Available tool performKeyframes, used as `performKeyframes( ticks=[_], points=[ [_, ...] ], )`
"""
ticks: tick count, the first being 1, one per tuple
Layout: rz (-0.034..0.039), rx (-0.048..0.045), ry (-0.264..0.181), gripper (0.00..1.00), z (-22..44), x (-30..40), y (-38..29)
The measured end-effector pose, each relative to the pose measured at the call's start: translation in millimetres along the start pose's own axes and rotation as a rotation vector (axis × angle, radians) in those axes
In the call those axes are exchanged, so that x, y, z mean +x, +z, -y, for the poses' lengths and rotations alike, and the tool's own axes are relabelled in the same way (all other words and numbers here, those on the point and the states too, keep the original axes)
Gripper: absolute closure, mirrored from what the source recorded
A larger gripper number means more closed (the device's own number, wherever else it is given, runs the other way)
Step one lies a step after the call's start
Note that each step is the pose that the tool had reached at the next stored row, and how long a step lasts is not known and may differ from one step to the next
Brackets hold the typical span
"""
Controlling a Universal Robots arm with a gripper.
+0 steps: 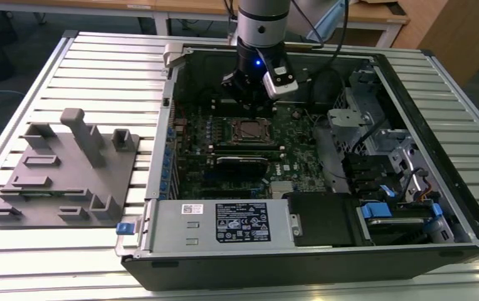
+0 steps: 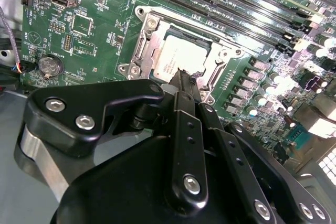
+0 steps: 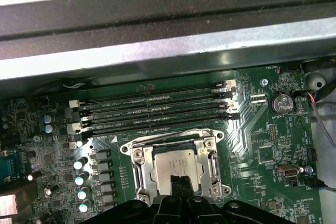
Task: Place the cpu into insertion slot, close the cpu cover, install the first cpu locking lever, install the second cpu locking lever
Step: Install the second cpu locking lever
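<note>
The cpu point(image 1: 248, 130), a square chip with a dull silver top, lies in the insertion slot point(image 1: 232, 134) on the green motherboard inside the open computer case. In both wrist views the cpu point(image 2: 178, 56) point(image 3: 176, 162) shows through the window of the silver cpu cover point(image 2: 143, 51) point(image 3: 138, 167), which lies flat around it. My gripper point(image 1: 246, 108) hangs just above the socket. Its black fingertips point(image 2: 184, 80) point(image 3: 178, 183) are pressed together over the chip's near edge with nothing between them. I cannot make out how the locking levers stand.
Long black memory slots point(image 3: 157, 113) run beside the socket, close to the case wall point(image 3: 157, 51). A black card point(image 1: 241, 164), the power supply point(image 1: 222, 222) and drive bays point(image 1: 390, 157) fill the case. A grey fixture block point(image 1: 64, 169) stands on the slatted table at the exterior view's left.
</note>
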State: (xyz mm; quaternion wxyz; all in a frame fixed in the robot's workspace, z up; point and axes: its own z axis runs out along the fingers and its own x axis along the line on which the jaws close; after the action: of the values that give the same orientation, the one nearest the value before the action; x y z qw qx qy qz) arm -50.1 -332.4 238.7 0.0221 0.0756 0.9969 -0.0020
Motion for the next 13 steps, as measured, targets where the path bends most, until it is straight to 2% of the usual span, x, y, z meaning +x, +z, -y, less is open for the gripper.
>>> performKeyframes(
  ticks=[13],
  points=[
    [0.0000,0.0002,0.000,0.90,0.0,-0.1,-2.4]
  ],
)
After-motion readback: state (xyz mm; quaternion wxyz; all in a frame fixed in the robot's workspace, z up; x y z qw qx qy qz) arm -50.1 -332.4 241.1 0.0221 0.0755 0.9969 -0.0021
